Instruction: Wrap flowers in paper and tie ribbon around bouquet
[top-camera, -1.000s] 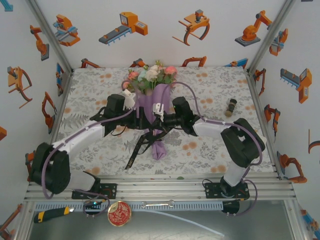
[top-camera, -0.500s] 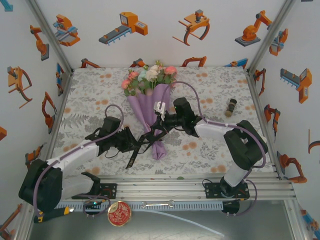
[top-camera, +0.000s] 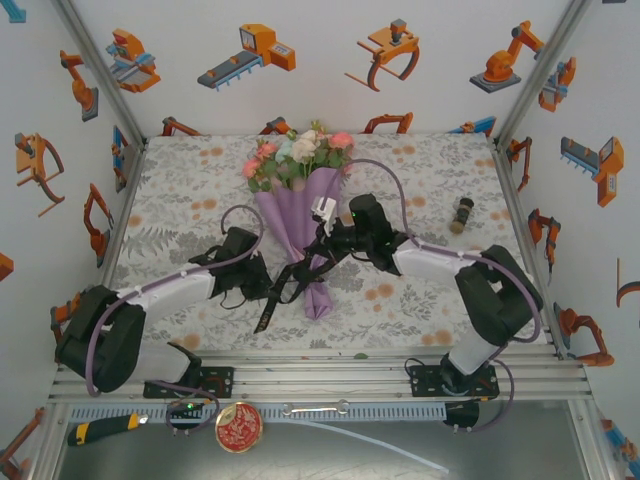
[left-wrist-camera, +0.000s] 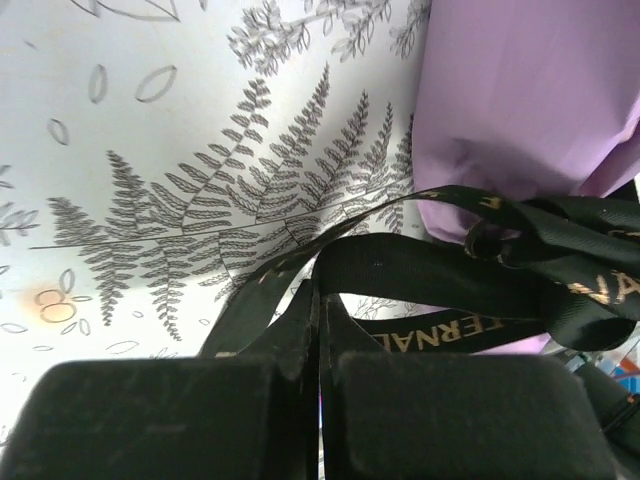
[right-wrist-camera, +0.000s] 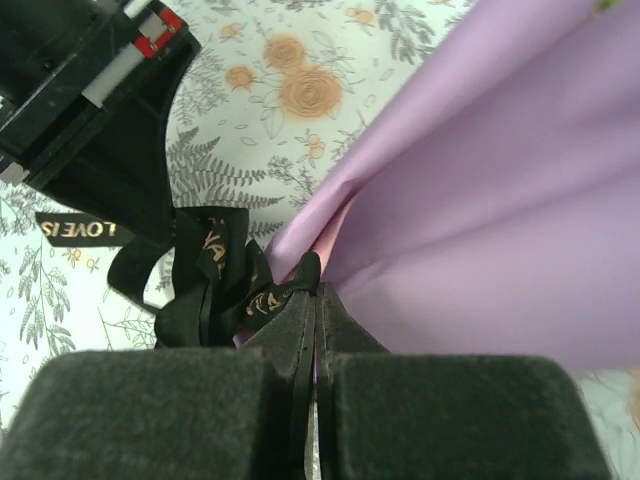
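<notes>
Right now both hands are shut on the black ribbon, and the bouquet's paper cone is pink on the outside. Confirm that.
Not quite: the paper cone is lilac-purple on the outside, not pink, as the top external view shows. The rest holds: the left hand and the right hand are both shut on the black ribbon.

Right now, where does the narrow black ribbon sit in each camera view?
Top external: the narrow black ribbon with pale lettering crosses the lower part of the lilac-purple paper cone, between the arms.
Left wrist: ribbon runs centre to right, pinched in the left fingers.
Right wrist: ribbon lower left, pinched in the right fingers.
Shared landmark: the paper cone.
</notes>
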